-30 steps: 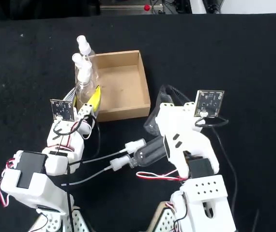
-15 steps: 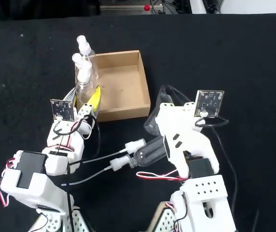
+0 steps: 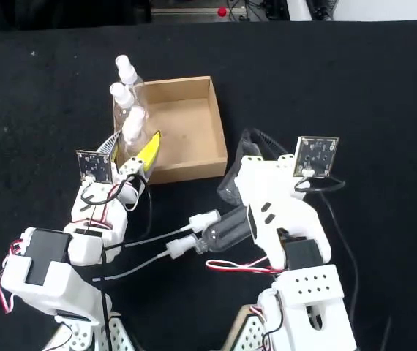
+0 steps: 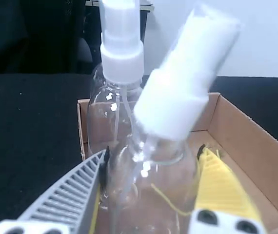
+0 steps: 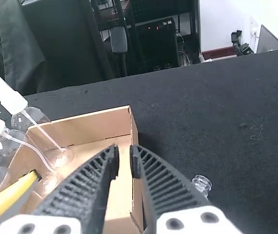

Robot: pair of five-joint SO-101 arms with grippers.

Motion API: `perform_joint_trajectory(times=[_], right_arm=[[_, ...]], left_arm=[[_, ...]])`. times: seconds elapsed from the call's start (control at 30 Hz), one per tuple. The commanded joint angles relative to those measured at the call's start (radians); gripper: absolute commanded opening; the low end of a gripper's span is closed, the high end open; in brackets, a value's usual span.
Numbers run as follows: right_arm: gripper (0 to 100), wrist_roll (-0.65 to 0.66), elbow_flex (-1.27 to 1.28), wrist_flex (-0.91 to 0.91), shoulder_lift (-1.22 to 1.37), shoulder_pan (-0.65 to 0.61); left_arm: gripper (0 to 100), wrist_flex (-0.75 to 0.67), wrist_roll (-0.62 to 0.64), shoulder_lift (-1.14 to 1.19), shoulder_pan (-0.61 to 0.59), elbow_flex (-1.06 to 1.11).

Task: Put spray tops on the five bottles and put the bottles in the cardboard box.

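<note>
Bright and even from above in the high view, with almost no shadow on the black tabletop (image 3: 355, 88). Nearly washed out on the white arms (image 3: 274, 197), plain and matte on the cardboard box (image 3: 186, 135). In the left wrist view, small white glints on the clear body of the bottle (image 4: 148, 161) and heavy smear on its tilted spray top (image 4: 188, 92), very close to the lens. Bright on the pale wall (image 4: 261, 39) behind. In the right wrist view, dim toward the dark room (image 5: 56, 44) at the back, with a soft grey sheen on the tabletop.
</note>
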Motion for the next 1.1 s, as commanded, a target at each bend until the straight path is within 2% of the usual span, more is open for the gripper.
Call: perform_joint_trajectory(times=[0.0,0.63,0.8,0.87,1.07], right_arm=[[3.9,0.012,-0.010,-0.029,-0.015,0.026],[3.9,0.012,-0.010,-0.029,-0.015,0.026],[3.9,0.012,-0.005,-0.048,-0.015,0.026],[3.9,0.012,-0.004,-0.063,-0.010,0.026],[3.9,0.012,-0.002,-0.064,-0.008,0.026]], left_arm=[[27,-0.015,0.000,-0.005,0.005,0.002],[27,-0.023,-0.006,-0.025,0.007,0.033],[27,-0.012,-0.005,-0.155,0.022,0.070],[27,0.061,-0.006,-0.227,0.039,0.082],[28,0.453,0.000,-0.505,0.016,0.077]])
